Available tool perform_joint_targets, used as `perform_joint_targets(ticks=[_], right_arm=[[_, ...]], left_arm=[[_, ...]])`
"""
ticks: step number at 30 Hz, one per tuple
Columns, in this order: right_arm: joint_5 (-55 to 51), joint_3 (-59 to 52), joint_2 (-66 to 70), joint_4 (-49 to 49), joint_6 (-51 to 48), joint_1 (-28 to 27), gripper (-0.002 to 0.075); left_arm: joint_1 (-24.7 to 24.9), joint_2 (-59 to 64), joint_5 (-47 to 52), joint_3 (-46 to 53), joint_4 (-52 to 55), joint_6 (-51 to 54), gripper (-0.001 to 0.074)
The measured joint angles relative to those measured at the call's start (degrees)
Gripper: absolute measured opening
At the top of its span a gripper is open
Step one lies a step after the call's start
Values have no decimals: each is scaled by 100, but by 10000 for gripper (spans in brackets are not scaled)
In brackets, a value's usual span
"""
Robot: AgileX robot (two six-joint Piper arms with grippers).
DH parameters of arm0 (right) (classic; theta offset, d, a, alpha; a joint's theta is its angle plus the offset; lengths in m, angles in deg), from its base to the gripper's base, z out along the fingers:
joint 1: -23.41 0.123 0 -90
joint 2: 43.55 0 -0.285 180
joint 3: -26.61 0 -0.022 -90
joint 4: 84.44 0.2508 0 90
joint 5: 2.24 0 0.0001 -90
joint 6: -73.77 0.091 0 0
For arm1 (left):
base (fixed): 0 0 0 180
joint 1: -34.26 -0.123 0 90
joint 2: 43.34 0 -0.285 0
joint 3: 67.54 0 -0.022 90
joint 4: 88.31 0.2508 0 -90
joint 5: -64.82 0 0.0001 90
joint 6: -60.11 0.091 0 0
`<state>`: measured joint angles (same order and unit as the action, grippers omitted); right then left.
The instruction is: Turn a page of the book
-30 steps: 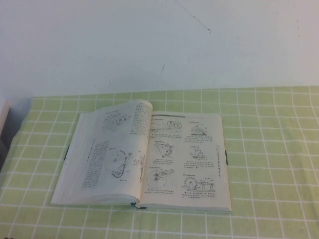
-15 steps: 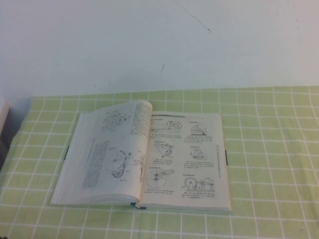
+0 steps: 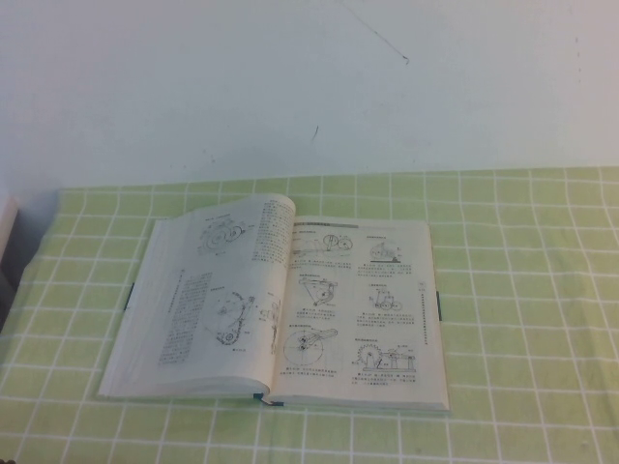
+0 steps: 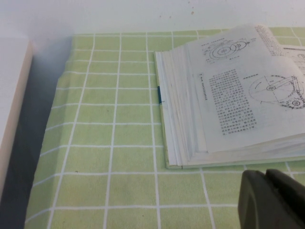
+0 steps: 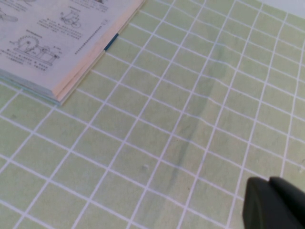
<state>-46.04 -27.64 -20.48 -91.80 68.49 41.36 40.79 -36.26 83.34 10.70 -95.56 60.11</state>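
The thick white-paged technical book (image 3: 276, 304) w/ a dark cover edge lies open and flat on the desk (image 3: 522, 290), which is covered by a green cloth w/ a white grid. It sits near the middle of the high view, spine running front to back. The thin white paper page (image 3: 358, 304) w/ black machine line drawings is the right-hand leaf, lying flat on its stack; the left-hand leaf bulges up slightly near the spine.

Nothing has changed vs. the two earlier high views: book, page and cloth sit exactly as before, and no arm has entered that view. So, as far as you can judge, the task hasn't started; no page is lifted yet.

The left end effector (image 4: 274, 200) shows only as a dark corner in the left wrist view, above the cloth, just beside the book's near left corner, not touching it. It's together.

The right end effector (image 5: 276, 205) is likewise a dark corner in the right wrist view, over bare cloth, well apart from the book's right edge. It's together too.

A pale flat object (image 4: 12, 114) sits at the desk's far left edge; unclear what it is.

Likely next: you'd bring one arm to the page's free outer edge.
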Motion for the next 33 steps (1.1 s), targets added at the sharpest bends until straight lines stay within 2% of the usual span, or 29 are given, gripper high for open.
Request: perform_joint_targets(ticks=[16, 20, 26, 33], right_arm=[[0, 0, 0, 2, 0, 0, -2], [28, -24, -19, -516, -128, -41, -2], [447, -291, -595, -596, -181, -835, -2], [996, -1188, -1546, -582, 329, -1791, -2]], left_arm=[[0, 0, 10, 0, 0, 31, -2], [0, 0, 10, 0, 0, 31, -2], [0, 0, 10, 0, 0, 31, -2], [0, 0, 10, 0, 0, 31, -2]])
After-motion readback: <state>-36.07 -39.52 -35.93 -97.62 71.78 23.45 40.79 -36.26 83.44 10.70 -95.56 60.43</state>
